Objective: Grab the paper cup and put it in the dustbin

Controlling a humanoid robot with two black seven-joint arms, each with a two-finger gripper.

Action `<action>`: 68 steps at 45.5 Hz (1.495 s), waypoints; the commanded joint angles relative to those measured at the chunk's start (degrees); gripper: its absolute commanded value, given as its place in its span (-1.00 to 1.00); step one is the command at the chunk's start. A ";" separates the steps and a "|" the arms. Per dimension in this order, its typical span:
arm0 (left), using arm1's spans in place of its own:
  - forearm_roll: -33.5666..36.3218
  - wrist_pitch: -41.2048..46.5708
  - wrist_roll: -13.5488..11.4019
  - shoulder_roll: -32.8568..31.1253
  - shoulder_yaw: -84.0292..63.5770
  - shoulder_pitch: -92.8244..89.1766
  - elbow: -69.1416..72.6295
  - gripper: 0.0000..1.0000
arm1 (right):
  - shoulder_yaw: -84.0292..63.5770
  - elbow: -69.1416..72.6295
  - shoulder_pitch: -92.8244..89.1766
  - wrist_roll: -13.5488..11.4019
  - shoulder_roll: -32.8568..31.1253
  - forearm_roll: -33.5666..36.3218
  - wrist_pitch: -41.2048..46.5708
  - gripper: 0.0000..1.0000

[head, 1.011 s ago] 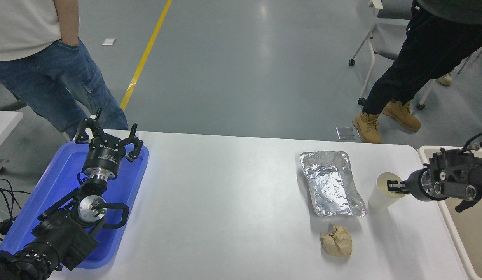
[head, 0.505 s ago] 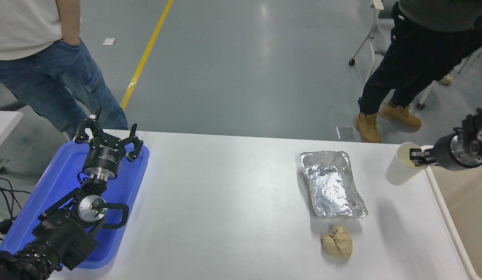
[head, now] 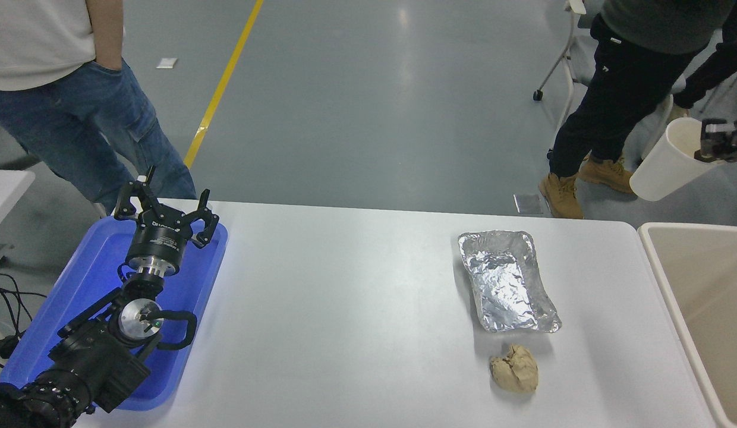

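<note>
White table (head: 356, 309) under a grey shop floor; two people stand at the far side. Right gripper (head: 710, 145) is at the top right edge of the frame, pinched on the rim of the paper cup (head: 665, 163), one finger inside the mouth. A second ago the cup stood on the table just beside the foil tray (head: 508, 279); half a second ago it was lifted near the table's far right corner; now it hangs tilted, high off the table, roughly above the far end of the dustbin (head: 654, 238). Lift looks done; what's left is carrying it over the bin opening and letting go. Rim grip looks thin, so slip is the risk. Paper wad (head: 514, 368) hasn't moved. Left gripper (head: 166, 208) is parked over the blue tray (head: 35, 333), fingers spread.
</note>
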 commanded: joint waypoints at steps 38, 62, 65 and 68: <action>0.02 0.01 0.00 0.00 0.00 0.03 0.00 1.00 | 1.64 -30.47 -27.12 -0.60 1.20 0.99 -16.11 -1.00; -0.06 -0.08 0.00 0.00 0.00 -0.05 0.00 1.00 | 10.60 -53.07 -63.25 -0.86 11.14 19.37 -32.55 -1.00; 0.02 0.01 0.00 0.00 0.00 0.03 0.00 1.00 | 13.32 -53.16 -65.63 -0.95 11.93 19.37 -34.49 -1.00; 0.02 0.01 0.00 0.00 0.00 0.03 0.00 1.00 | 15.08 -53.25 -67.74 -0.95 12.72 19.37 -36.86 -1.00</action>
